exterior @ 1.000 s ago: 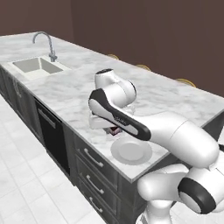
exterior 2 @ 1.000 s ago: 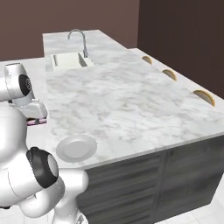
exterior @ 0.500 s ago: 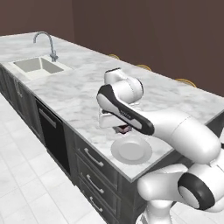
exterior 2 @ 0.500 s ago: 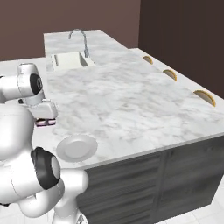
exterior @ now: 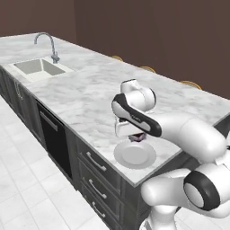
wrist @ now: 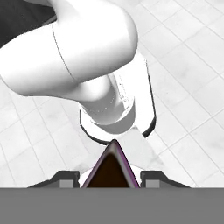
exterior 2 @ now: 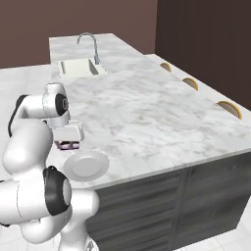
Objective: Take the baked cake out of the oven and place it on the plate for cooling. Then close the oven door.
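Observation:
My gripper [exterior: 136,135] hangs low over the marble counter [exterior: 90,96], shut on the cake [exterior: 136,137], a small dark reddish-brown chunk. In the hand view the cake [wrist: 111,169] is a dark wedge with purple edges, wedged between the two dark fingertips [wrist: 65,177]. The round pale plate [exterior: 134,155] lies flat near the counter's front edge. The cake [exterior 2: 67,145] is at the plate's [exterior 2: 86,165] far rim, slightly above it. The oven and the oven door are out of view.
A sink [exterior: 39,68] with a curved tap [exterior: 48,44] is set in the counter's far left end. Below the counter are a black appliance front [exterior: 54,137] and grey drawers [exterior: 96,168]. Round stool tops [exterior 2: 229,108] line the far side.
The arm has swung the cake sideways along the counter, closer to the plate. The grip has not changed and the plate has stayed in place.

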Robot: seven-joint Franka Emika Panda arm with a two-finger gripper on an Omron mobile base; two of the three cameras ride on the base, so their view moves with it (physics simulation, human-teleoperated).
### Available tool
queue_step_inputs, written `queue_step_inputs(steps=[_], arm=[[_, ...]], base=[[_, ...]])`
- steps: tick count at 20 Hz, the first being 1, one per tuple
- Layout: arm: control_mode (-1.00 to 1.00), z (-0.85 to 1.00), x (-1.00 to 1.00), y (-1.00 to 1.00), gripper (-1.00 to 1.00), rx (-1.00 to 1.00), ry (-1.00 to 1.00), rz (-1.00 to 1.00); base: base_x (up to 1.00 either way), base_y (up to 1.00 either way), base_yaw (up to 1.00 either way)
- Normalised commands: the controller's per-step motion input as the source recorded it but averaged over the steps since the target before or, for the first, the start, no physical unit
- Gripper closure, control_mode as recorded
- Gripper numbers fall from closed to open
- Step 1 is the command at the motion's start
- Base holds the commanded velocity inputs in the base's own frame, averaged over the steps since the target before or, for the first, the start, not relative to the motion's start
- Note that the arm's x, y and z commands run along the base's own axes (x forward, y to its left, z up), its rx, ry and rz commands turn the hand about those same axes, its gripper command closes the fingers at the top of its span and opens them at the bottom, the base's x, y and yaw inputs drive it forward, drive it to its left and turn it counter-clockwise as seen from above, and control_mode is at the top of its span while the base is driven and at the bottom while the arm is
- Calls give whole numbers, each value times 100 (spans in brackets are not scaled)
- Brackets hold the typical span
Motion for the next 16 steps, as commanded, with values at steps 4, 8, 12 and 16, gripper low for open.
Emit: queue_step_inputs(steps=[4,8,12,16], arm=[[-100,-51,8,-15,100,1,3,13],[-100,-60,16,-30,100,3,0,13],[-100,-68,15,-24,100,3,0,13],[-100,-52,0,-6,100,7,0,13]], base=[[0,0,0],[0,0,0],[0,0,0],[0,0,0]])
